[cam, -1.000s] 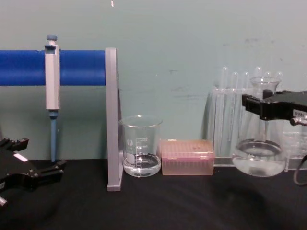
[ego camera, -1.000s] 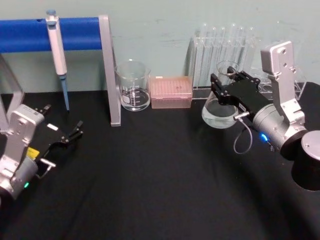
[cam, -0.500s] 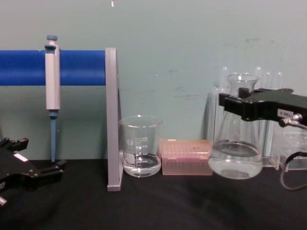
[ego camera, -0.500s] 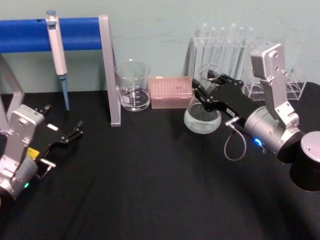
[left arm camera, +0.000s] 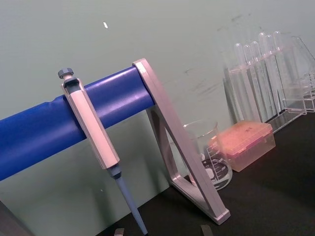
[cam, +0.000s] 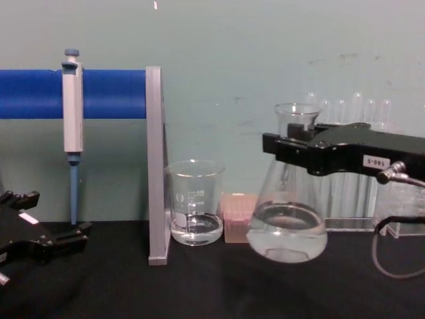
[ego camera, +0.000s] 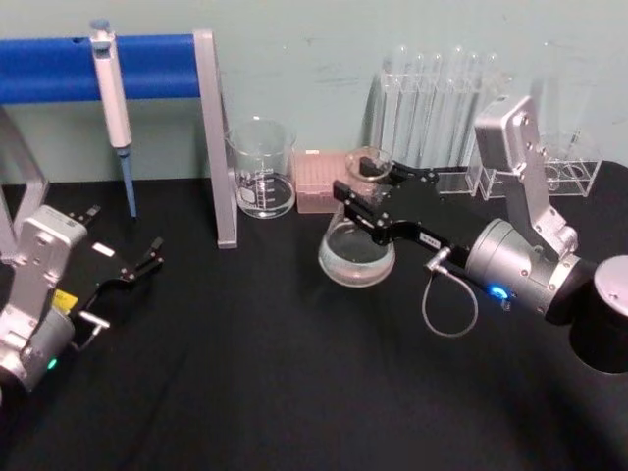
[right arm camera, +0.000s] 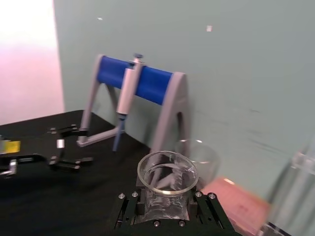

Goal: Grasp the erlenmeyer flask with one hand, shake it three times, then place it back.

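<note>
The black surface (ego camera: 294, 373) fills the lower frame of the head view. A blue-barred stand (ego camera: 147, 67) occupies the upper left, with a pipette (ego camera: 113, 98) hanging from its bar. The right tool (ego camera: 365, 191) reaches in from the right to centre frame, its jaws pinching the neck of the erlenmeyer flask (cam: 287, 229). The flask is held upright at centre with clear liquid in its base, just in front of the pink tip box (ego camera: 316, 177). Its base is clear of the surface. A test tube rack (ego camera: 442, 108) stands at the upper right. A beaker (ego camera: 261, 182) sits between stand and tip box. The left tool (ego camera: 126, 229) rests at the lower left, jaws spread.
</note>
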